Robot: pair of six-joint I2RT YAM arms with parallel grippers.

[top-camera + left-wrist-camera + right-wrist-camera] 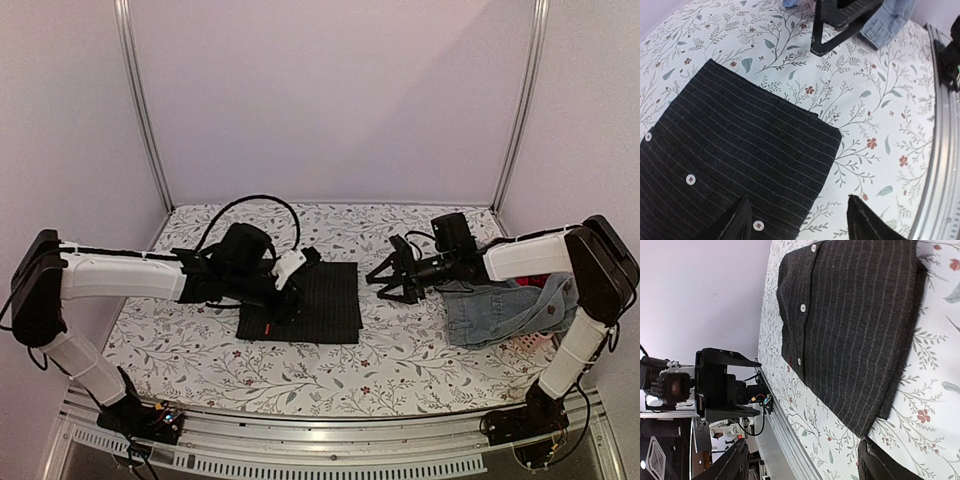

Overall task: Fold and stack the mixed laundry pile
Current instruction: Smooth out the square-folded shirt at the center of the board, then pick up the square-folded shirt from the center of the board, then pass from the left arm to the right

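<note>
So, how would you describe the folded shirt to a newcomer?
Look at the table with the flowered cloth. Near its middle lies a flat, folded rectangle, the black pinstriped shirt. Unlike the crumpled blue denim pile on the right, it is dark, neat and has white buttons.

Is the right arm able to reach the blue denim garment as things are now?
Probably yes: the denim garment lies right beside the right gripper, its jaws open, with nothing between them.

Top cam high at rear, down over whole table (330, 370); wrist cams low & close, both on pinstriped shirt (740, 160).
</note>
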